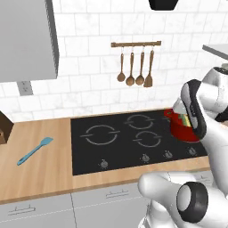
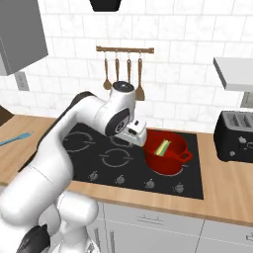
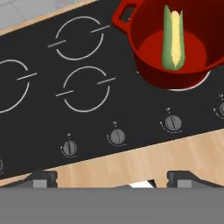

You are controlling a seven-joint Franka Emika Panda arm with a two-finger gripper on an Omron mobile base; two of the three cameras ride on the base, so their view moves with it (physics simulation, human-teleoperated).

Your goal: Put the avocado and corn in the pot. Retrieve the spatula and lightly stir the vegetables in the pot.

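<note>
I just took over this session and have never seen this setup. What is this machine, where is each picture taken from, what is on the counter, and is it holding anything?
It is a white robot arm on a drivable base in a rendered kitchen. Two cameras sit behind it, left and right; the third rides on the hand, looking down. On the black cooktop stands the red pot, with the corn lying inside. The avocado I cannot make out. The light-blue spatula lies on the wooden counter, left of the cooktop. Wooden spoons hang on the wall; a toaster stands at the right. The pincer is open and holds nothing.
</note>
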